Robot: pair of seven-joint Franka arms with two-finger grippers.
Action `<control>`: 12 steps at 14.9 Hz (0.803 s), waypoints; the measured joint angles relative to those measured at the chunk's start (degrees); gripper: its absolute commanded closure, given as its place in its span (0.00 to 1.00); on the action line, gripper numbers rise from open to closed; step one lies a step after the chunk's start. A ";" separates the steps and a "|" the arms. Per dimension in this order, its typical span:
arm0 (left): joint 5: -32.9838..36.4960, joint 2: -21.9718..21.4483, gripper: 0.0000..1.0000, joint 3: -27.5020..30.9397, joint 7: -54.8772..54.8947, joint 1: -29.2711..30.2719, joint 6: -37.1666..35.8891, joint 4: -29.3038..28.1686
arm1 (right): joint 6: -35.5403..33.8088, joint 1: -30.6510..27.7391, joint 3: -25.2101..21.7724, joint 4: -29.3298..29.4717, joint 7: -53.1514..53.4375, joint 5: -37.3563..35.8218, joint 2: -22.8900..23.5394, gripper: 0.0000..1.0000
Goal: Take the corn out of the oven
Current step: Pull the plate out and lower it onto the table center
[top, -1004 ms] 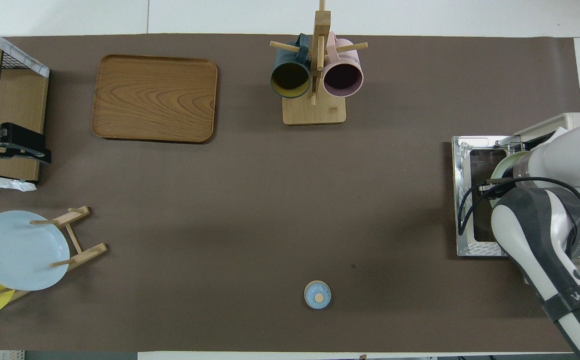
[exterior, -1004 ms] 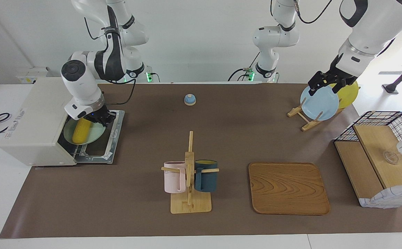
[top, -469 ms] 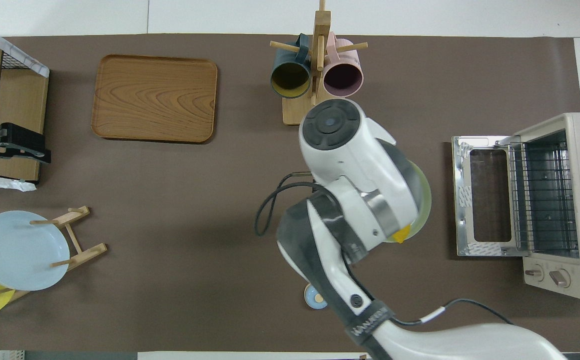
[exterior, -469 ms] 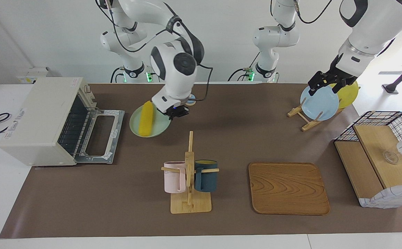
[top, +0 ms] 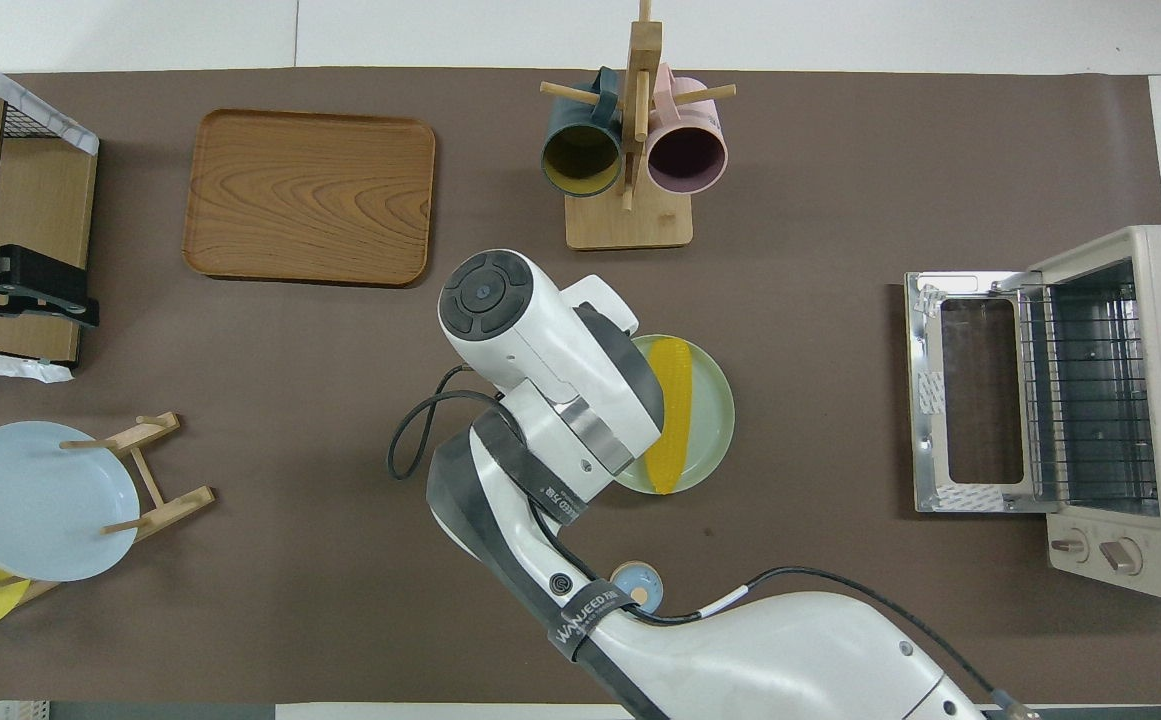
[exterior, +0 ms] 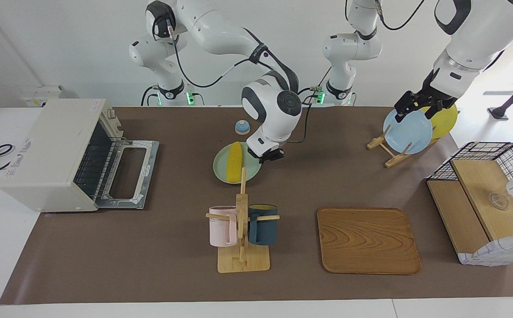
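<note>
The yellow corn (exterior: 234, 162) lies on a pale green plate (exterior: 221, 170) at mid-table, beside the mug rack and nearer to the robots than it. My right gripper (exterior: 266, 155) is shut on the plate's rim; I cannot tell whether the plate rests on the table. In the overhead view the corn (top: 670, 415) and the plate (top: 715, 400) show, but the wrist hides the gripper. The off-white oven (exterior: 48, 154) stands at the right arm's end, its door (exterior: 128, 172) folded down and its rack bare. My left gripper (exterior: 415, 105) waits raised over the left arm's end.
A wooden mug rack (exterior: 241, 229) holds a pink and a dark blue mug. A wooden tray (exterior: 368, 240) lies beside it. A small blue bell (exterior: 242, 127) sits near the robots. A rack with a blue plate (exterior: 408, 132) and a yellow plate (exterior: 444, 119), and a wire-and-wood basket (exterior: 486, 198), stand at the left arm's end.
My right gripper has drawn the green plate with the corn out of the oven and carried it to mid-table beside the mug rack. The left arm has not moved.
</note>
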 measured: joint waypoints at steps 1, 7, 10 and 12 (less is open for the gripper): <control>0.00 0.00 0.00 0.00 0.00 0.00 0.00 0.00 | 1.74 -0.01 0.22 -1.08 1.13 0.94 -0.05 1.00; 0.00 0.00 0.00 -0.04 0.00 0.00 0.00 0.00 | 7.83 -0.07 0.59 -2.83 5.52 7.08 -1.08 0.64; 0.00 0.00 0.00 -0.04 0.00 0.00 0.00 -0.09 | 6.46 -0.88 0.50 -2.65 5.42 4.55 -3.11 0.66; 0.00 0.00 0.00 -0.04 0.00 0.00 0.00 -0.15 | 0.73 -3.04 0.38 -2.82 3.22 0.73 -5.81 0.67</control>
